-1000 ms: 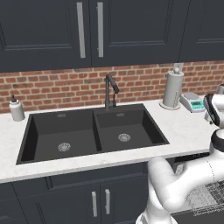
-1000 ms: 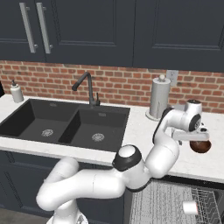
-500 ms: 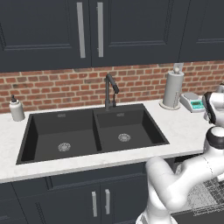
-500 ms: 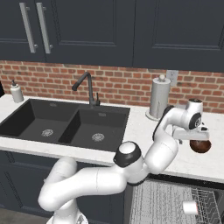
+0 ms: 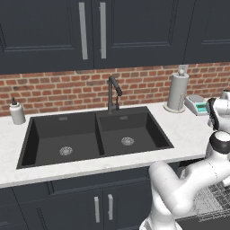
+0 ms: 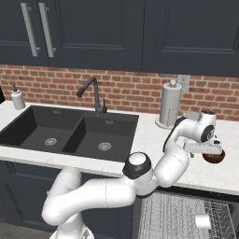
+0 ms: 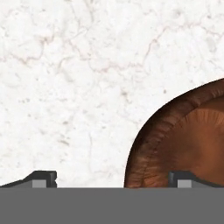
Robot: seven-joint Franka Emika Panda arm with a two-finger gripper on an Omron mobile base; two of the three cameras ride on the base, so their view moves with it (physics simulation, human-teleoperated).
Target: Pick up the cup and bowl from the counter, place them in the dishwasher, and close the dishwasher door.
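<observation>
The gripper (image 7: 111, 179) points down at the white counter (image 7: 74, 83). In the hand view its two dark tips sit far apart at the bottom, so the jaws stand wide open. One tip is over bare counter. The other tip is over the inside of the bowl (image 7: 183, 140). The rim of the bowl runs between the two tips. I cannot tell if a tip touches the bowl. The gripper holds nothing.

The bowl is dark reddish-brown and round. It sits on the counter, right under the gripper and a bit off to one side of it. In the right base view the bowl (image 6: 214, 156) is just below the white hand, at the far end of the arm (image 6: 177, 149). Part of it sticks out past the hand.

The cup (image 6: 203, 221) is small and white. It lies well below the gripper, down in the grey wire rack of the dishwasher (image 6: 177, 217). The dishwasher is open.

Behind the gripper a paper towel roll (image 6: 170, 103) stands by the brick wall (image 6: 130, 91). The black sink (image 6: 70, 133) with its tap (image 6: 93, 93) is well away from the gripper, on the other side of the roll. A white soap bottle (image 5: 17, 112) stands at the far end of the counter, past the sink. In the left base view a small scale (image 5: 197, 105) sits on the counter close to the hand.
</observation>
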